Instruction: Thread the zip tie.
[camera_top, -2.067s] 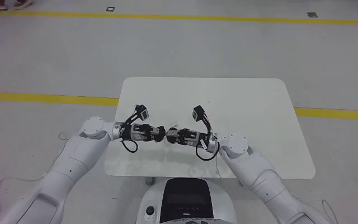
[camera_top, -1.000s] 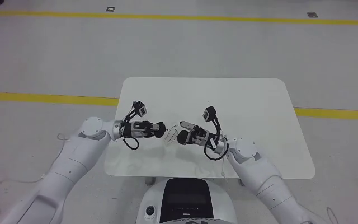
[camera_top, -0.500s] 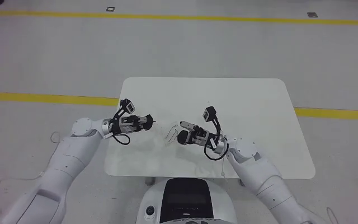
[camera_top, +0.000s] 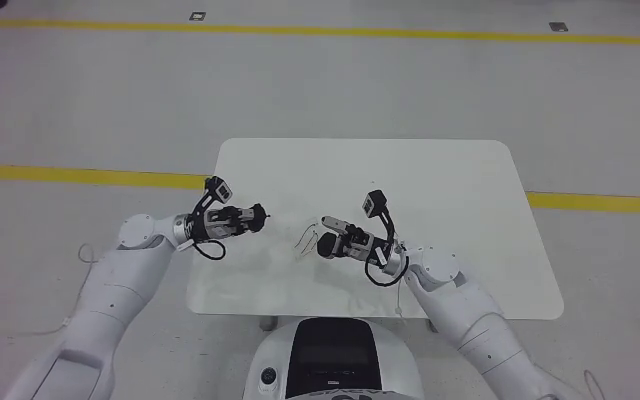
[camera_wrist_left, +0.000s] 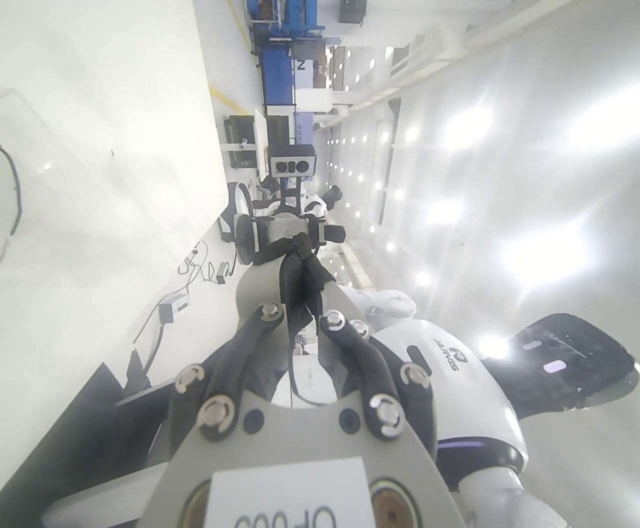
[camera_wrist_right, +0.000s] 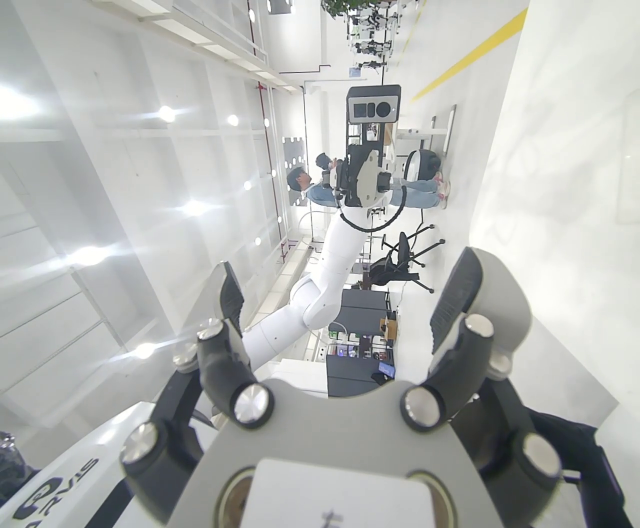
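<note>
The jaws of the left gripper (camera_wrist_left: 296, 267) are clenched, the two grey fingers with their black pads (camera_wrist_left: 292, 280) pressed tip to tip. I cannot tell whether anything is caught between them. The jaws of the right gripper (camera_wrist_right: 350, 277) are released and stand wide apart, the ribbed black pads (camera_wrist_right: 452, 295) facing each other across a bare gap.

In the top view both grippers hang over the near left part of the white rectangular table with rounded corners (camera_top: 450, 180) and point towards each other. The left gripper (camera_top: 257, 214) is over the table's left edge. The right gripper (camera_top: 322, 236) is nearer the middle and a little closer to the robot. They are apart.

The thin pale zip tie (camera_top: 304, 239), bent into a small loop, is in that gap, just beside the tips of the right gripper and apart from the left one. It appears to lie on the tabletop. Whether it touches a fingertip of the right gripper cannot be made out.

Each wrist view shows the other arm's gripper farther off, facing the camera.

Two yellow floor stripes (camera_top: 300, 30) run across the grey floor, one beyond the table and one passing behind it.
</note>
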